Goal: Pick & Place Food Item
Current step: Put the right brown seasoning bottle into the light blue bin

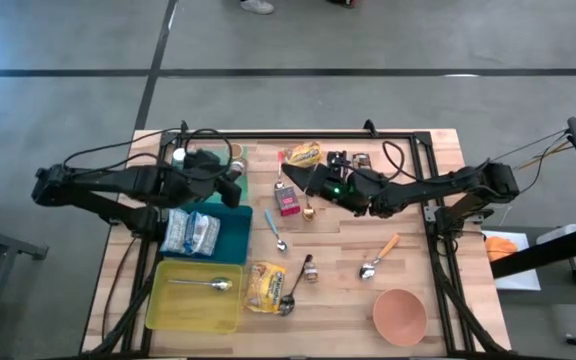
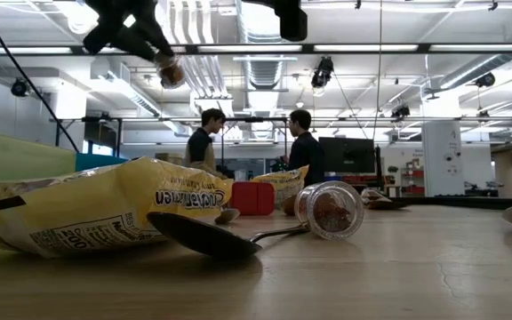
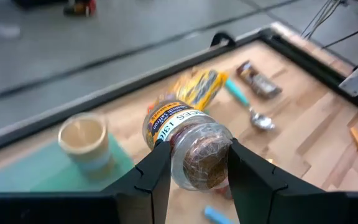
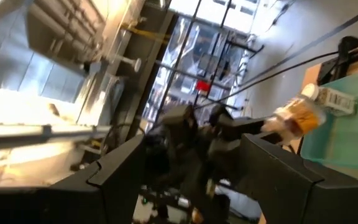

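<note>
Up High: The Left Arm Held a Little Jar

Clearly, the left gripper (image 3: 194,168) had its two fingers pinched on a small clear jar (image 3: 188,144) with a yellow label. The jar lay on its side between the fingers, its round end facing the wrist camera. It hung in the air, above the right edge of the light green mat, so it was not resting on anything. I think the arm held it high to keep it from bumping the other things as it went to its new spot.

The left arm reached out over the table's far left part, with its wrist tipped down a bit.

The right gripper (image 4: 191,165) had its fingers spread apart with nothing between them. It waited near the far middle of the table, tipped so its camera looked across at the left arm and the ceiling.
</note>
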Controlling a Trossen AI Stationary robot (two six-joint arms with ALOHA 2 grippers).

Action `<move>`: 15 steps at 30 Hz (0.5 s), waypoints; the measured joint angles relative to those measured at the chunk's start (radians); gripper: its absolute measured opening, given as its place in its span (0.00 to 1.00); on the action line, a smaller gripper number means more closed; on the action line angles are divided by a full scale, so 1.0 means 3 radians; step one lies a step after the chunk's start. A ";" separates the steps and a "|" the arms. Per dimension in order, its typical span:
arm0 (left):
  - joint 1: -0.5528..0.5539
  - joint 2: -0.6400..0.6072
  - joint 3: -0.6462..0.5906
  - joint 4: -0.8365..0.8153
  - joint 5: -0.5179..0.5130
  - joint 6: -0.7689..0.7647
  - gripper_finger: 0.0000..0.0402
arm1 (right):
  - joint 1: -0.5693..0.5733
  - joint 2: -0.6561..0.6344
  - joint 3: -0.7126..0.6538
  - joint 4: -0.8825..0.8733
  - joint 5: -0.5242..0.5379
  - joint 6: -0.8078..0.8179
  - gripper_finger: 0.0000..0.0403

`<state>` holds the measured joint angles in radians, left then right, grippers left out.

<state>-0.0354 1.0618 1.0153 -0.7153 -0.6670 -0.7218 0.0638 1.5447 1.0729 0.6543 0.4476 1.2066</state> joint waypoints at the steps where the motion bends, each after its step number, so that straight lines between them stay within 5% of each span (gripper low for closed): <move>1: 0.0036 0.0000 0.0001 -0.0058 0.0066 -0.0057 0.33 | -0.0013 -0.0003 0.0000 -0.0015 -0.0068 -0.0021 0.64; 15: 0.0326 0.0000 0.0000 -0.0468 0.0639 -0.0352 0.33 | -0.0109 -0.0261 -0.0009 -0.0789 -0.0389 -0.0187 0.64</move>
<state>0.0623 1.0618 1.0153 -0.8557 -0.4752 -0.8273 0.0309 1.4663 1.0702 0.4177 0.3308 1.1505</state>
